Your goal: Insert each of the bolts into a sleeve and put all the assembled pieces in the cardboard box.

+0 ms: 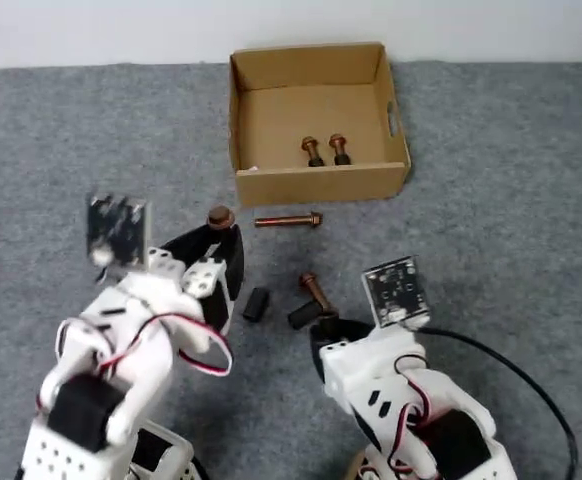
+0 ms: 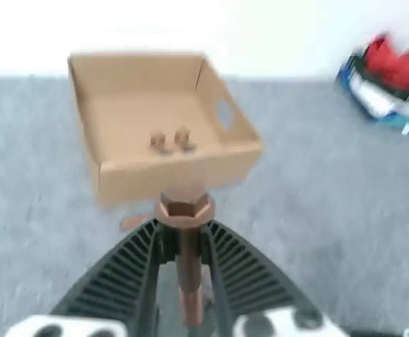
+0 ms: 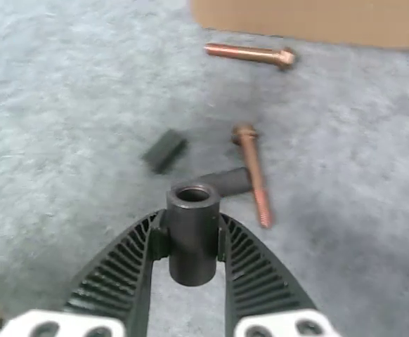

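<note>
The bolt (image 2: 184, 242) is glossy coppery metal, the sleeve (image 3: 192, 242) matt black, the carpet (image 1: 491, 250) rough grey.

Soft, even, bright light falls from above on the grey worktop (image 1: 501, 200). The white wall (image 2: 275, 28) beyond the left tool (image 2: 185, 235) glares almost blank. The bolt (image 2: 183, 209) in that tool carries a dull sheen on its head. The sleeve (image 3: 190, 242) in the right tool (image 3: 192, 223) shows a pale highlight on its rim. Ahead of that tool, a loose bolt (image 3: 252, 168) throws only a thin, faint shadow.

Grey felt-like table cover (image 1: 511, 250) beneath a plain white wall (image 1: 91, 30).
</note>
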Robot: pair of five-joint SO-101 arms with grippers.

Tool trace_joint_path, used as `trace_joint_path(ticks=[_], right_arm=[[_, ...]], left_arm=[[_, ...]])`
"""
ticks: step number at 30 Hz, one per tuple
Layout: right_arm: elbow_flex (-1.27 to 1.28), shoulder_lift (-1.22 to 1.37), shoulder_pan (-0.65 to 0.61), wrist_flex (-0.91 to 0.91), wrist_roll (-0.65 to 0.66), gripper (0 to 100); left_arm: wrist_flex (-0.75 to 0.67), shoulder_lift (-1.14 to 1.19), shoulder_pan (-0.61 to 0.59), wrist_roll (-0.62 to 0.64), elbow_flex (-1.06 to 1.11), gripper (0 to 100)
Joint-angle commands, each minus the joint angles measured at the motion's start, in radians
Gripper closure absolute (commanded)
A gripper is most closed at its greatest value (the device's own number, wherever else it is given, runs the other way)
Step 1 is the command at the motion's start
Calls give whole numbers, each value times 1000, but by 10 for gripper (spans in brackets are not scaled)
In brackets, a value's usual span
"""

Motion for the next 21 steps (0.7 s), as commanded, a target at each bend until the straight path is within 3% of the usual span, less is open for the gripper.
trace_joint_path(ticks=[1,4,10,21], right_arm=[[-18,4,-73,-67,-2,991],[14,4,-136,-120,14,991],[75,4,-220,-236,77,991],[83,2,-234,-262,106,991]], left_arm=[[-126,-124,2,0,79,996],[-141,-187,2,15,133,996],[-141,-278,2,181,166,995],[-140,-423,3,250,193,995]])
